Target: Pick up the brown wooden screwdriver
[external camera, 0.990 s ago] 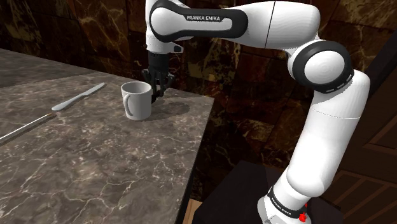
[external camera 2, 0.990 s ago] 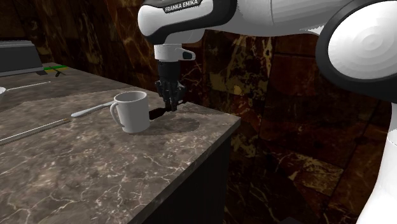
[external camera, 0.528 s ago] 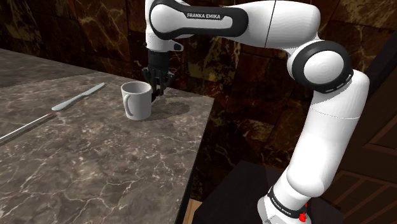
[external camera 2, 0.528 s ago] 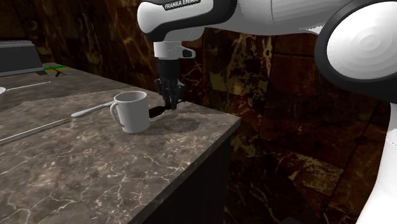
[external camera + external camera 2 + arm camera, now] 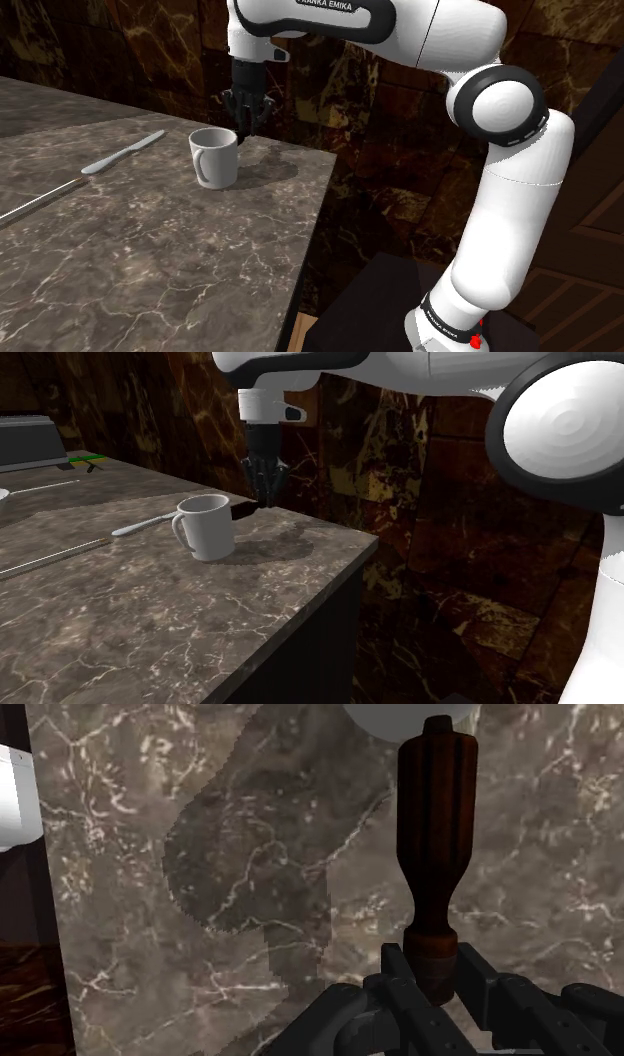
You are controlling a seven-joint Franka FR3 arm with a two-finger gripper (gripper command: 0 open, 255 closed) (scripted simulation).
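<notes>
The brown wooden screwdriver [image 5: 437,854] has a dark turned handle. My gripper [image 5: 437,979] is shut on its narrow end, and the handle sticks out from the fingers over the marble counter [image 5: 250,904]. In the second exterior view the gripper [image 5: 264,498] hangs above the counter just behind the white mug [image 5: 207,527], with the dark screwdriver [image 5: 244,510] slanting down from it toward the mug. The shoulder view shows the gripper [image 5: 245,128] behind the mug [image 5: 215,157], which hides most of the tool.
A silver knife [image 5: 125,151] lies on the counter beyond the mug, and a long thin rod [image 5: 40,199] lies further toward the shoulder view's left. The counter's edge [image 5: 318,215] drops off near the mug. Dark marble walls stand behind.
My gripper has risen from the counter behind the mug, lifting the screwdriver with it. The mug and knife have stayed put.
</notes>
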